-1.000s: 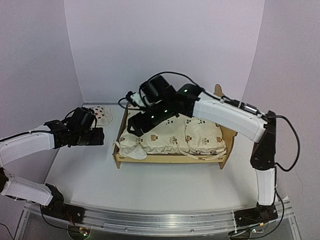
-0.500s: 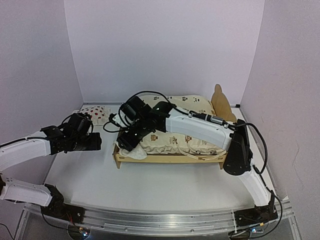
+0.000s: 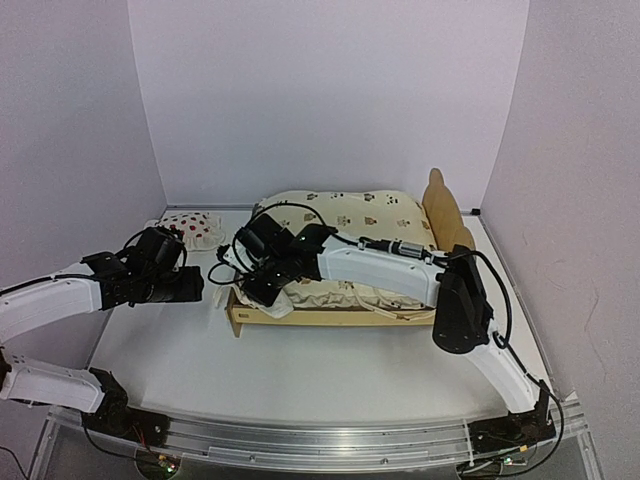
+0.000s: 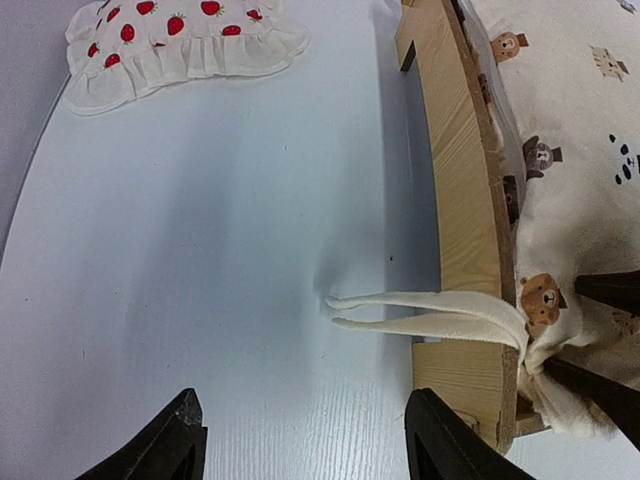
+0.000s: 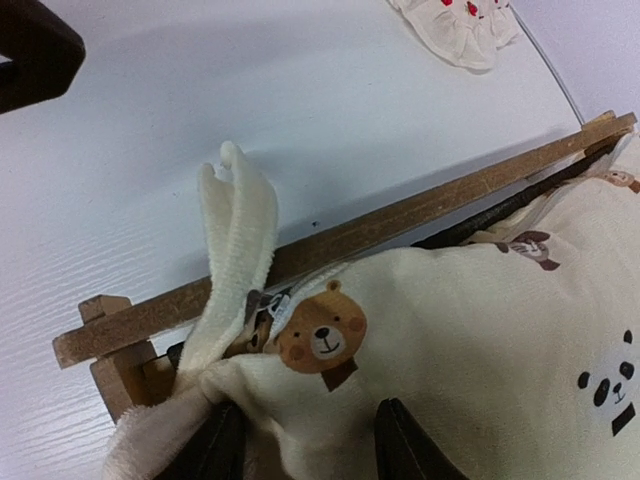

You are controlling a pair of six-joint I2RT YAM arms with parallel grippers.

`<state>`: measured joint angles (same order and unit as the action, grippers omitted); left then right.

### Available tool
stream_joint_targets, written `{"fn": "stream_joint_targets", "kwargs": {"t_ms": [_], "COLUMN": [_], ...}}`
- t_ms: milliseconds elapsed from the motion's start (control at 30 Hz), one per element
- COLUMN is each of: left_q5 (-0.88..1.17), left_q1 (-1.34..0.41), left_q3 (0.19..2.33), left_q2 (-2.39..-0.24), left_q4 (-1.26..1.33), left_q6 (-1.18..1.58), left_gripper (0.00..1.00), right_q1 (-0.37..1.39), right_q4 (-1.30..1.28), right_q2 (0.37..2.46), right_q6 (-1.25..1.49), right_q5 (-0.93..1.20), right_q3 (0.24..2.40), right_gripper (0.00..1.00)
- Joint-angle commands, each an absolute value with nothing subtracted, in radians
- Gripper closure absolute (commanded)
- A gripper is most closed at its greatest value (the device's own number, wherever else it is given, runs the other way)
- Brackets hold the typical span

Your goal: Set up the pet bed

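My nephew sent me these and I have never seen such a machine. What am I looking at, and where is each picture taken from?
These are two robot arms bolted to the near edge of a white table, each ending in a two-finger gripper. The wide picture comes from a fixed camera above and behind them. The other two come from cameras on the wrists. On the table stands a plywood pet bed with a cream animal-print cover laid in it, and a strawberry pillow lies apart from it. The left gripper hangs open over bare table, holding nothing. The right gripper straddles the cover's corner by its ties. Whether it has pinched the cloth I cannot tell.
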<state>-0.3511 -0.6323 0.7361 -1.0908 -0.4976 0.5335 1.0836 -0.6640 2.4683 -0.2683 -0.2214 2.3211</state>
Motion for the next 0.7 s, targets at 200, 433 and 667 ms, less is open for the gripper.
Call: {"fn": "stream_joint_targets", "kwargs": {"t_ms": [200, 433, 667], "left_q5": [-0.350, -0.308, -0.181], "left_q1": [-0.635, -0.635, -0.636], "left_q3": [0.749, 0.764, 0.792], "left_q2": [-1.072, -1.078, -1.091], "left_q4": [-0.488, -0.470, -0.403], "left_q6": [0.545, 0.518, 0.442], "left_gripper": [0.32, 0.33, 0.35], "right_q1": [1.091, 1.089, 1.062], "right_q4": [-0.547, -0.481, -0.388], "right_q2": [2.421, 2.301, 2.153], "right_q6": [-0.347, -0.374, -0.396], "right_q5": [-0.279, -0.320, -0.427], "right_q3": [2.233, 2.153, 2.058], "right_gripper": [0.99, 1.00, 1.00]}}
